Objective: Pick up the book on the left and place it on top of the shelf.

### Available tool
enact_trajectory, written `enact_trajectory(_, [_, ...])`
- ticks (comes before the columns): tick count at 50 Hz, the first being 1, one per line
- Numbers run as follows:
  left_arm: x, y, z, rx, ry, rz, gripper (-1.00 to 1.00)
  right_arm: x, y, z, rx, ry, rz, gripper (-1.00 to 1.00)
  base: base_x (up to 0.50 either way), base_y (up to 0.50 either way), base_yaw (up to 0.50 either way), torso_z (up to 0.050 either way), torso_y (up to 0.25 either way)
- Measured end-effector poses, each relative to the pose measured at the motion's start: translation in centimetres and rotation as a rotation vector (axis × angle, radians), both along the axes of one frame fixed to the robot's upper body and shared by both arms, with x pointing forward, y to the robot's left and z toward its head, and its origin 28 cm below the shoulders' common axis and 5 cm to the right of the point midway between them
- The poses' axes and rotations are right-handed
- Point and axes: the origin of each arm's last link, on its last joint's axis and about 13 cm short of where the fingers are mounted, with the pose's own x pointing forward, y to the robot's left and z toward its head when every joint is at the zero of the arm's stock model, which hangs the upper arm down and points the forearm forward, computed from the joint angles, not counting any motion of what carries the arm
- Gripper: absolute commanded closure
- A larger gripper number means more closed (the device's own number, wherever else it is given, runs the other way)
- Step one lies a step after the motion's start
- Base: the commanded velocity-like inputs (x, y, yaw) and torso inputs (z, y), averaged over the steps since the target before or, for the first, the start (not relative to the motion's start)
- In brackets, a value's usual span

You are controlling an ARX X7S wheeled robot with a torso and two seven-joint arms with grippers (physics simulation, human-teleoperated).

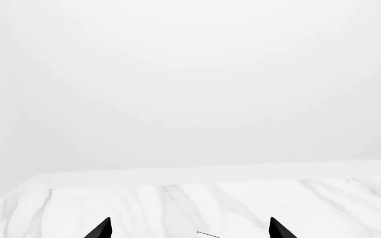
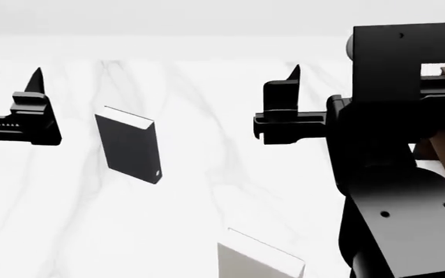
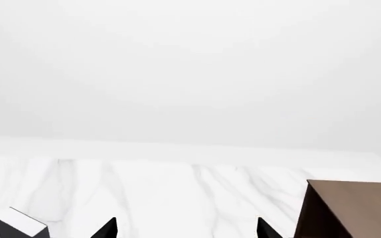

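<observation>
On the white marble-veined bench (image 2: 168, 191), the black hardcover book with white page edges (image 2: 130, 145) stands upright, tilted a little, its tiny white mark low at one corner. It serves as the landmark. To its left in the head view hangs the left gripper (image 2: 29, 110), apart from the book and touching nothing; only one black pointed tip and its bracket show there. The left wrist view shows two black fingers (image 1: 99, 229) spread wide with the top edge of a book just showing between them, so they are released. To the book's right, well apart from it, is the right gripper (image 2: 284, 110), likewise holding nothing; its wrist view shows two fingers (image 3: 106, 229) parted over the bench, released too. Nearer the robot than the black book, and to its right, a pale grey-white book (image 2: 259, 258) stands at the lower edge of the head view. Farthest right of the black book, mostly hidden behind the right arm, is the dark brown wooden shelf with flat boards (image 3: 349, 208); the right wrist view shows one corner of it, while the black book's top corner (image 3: 20, 225) sits at the opposite side.
</observation>
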Motion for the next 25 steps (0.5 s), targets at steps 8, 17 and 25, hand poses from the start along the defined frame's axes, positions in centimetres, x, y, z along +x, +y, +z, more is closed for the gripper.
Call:
enact_trajectory(8, [0.11,0.12,-0.08,0.001,0.002,0.004,-1.0,0.22,0.04,-0.3,-0.003,0.013,0.004,-1.0,0.5,0.0,0.0,0.0,0.001])
enact_trajectory(17, [0.2,0.24,-0.13,0.0,0.004,0.007,-1.0,0.38,0.08,-0.56,-0.006,0.023,0.007,-1.0,0.5,0.0,0.0,0.0,0.002])
enact_trajectory(25, [0.23,0.28,-0.15,-0.001,0.004,0.008,-1.0,0.48,0.13,-0.79,-0.01,0.031,0.011,-1.0,0.5,0.0,0.0,0.0,0.001])
